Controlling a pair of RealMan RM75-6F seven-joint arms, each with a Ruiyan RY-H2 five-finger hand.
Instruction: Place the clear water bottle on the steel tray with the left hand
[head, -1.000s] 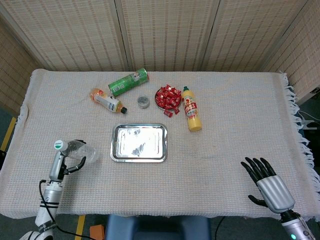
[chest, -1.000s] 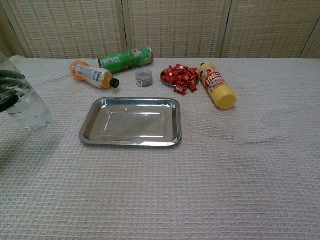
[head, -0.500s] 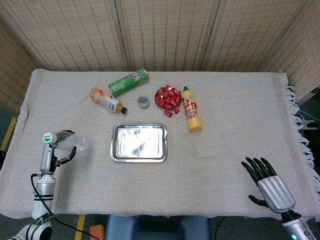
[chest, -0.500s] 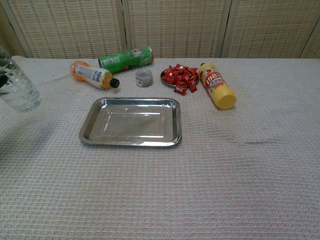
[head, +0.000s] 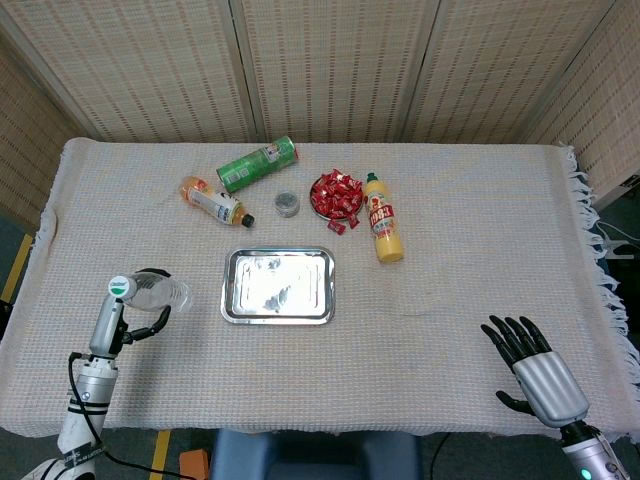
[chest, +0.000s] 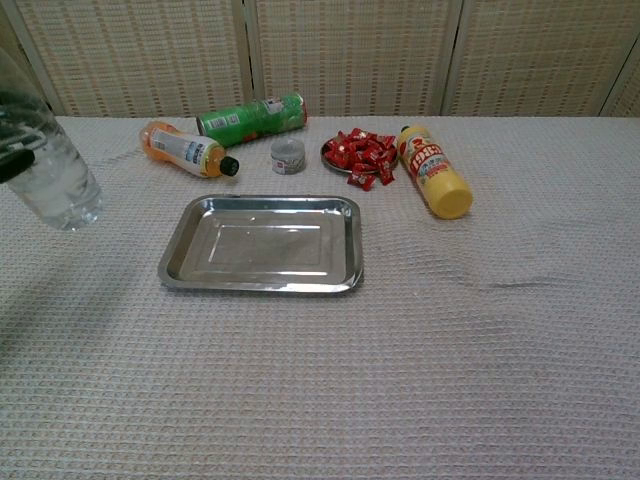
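**Bottle in my left hand, left of the tray**

From the head view I see my left hand (head: 140, 310) wrapped around the clear bottle (head: 150, 293), its white cap with a green mark (head: 120, 287) pointing left and toward me. The bottle is off the cloth, well to the left of the steel tray (head: 278, 286) and not over it. My right hand (head: 530, 365) shows only in this view, near the right corner of the table (head: 480, 220), holding nothing, fingers straight and slightly spread.

The chest view shows what the head view does not: the bottle (chest: 55, 175) is tilted, base low and toward the tray, and it has water in it. Of my left hand (chest: 18, 160) only a dark bit of finger across the bottle shows at the frame edge. The chest view also shows the tray (chest: 262, 243) as shallow with a raised rim, flat on the cloth, nothing in it.

Behind the tray, a small bowl (head: 337, 196) is heaped with red sweets, with a few spilled on the cloth beside it. A yellow bottle (head: 383, 231) lies just right of the bowl, a small tin (head: 287, 204) left of it. Further left lie an orange bottle (head: 214, 201) and a green can (head: 257, 164), both on their sides.
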